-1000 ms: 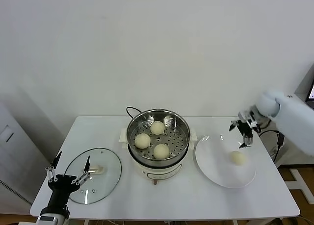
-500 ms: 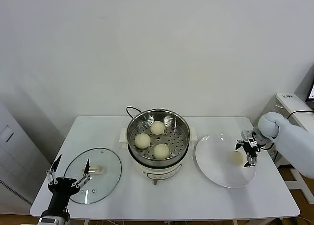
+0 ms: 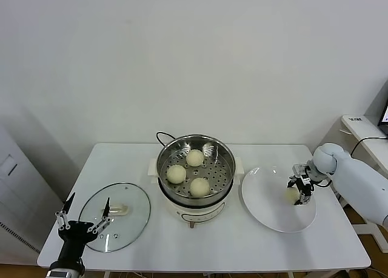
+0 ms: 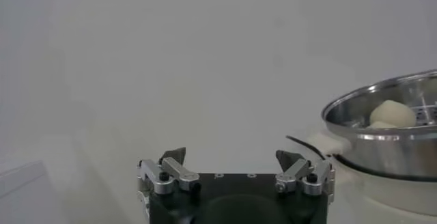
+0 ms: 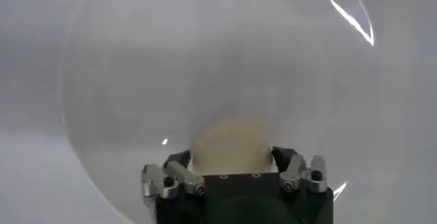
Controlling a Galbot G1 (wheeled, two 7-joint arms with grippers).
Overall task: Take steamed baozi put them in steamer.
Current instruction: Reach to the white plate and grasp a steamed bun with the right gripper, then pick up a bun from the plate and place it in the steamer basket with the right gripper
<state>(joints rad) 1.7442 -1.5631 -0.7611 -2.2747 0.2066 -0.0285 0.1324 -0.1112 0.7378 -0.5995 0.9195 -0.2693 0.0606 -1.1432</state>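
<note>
While three buns already sit in the pot, one is left to fetch; notes run left to right.

Left gripper (image 3: 83, 220): parked raised at the table's near left corner, fingers spread wide, holding nothing.

Glass lid (image 3: 115, 216): flat on the table just ahead of the left gripper, well apart from the right one.

Steamer (image 3: 195, 169): mid-table, uncovered, well off to the left of the right gripper; three steamed baozi (image 3: 176, 174) rest apart on its perforated floor.

Plate (image 3: 270, 205): directly beneath the right gripper, close beside the steamer.

Last baozi (image 5: 232, 147): on the plate's right half, sitting between the right gripper's fingers.

Right gripper (image 3: 301, 189): down over the last baozi, fingers parted and flanking it on both sides; the wrist view shows the fingertips (image 5: 179, 160) close against its flanks, no squeeze evident.

Step in hand (judged): closing on the fourth bun before the carry to the steamer.

Risks (judged): soft dough may dent or tear if the close is hard; a light or off-centre pinch could let it roll on the slick plate or drop during the carry; a low carry could clip the steamer rim.
</note>
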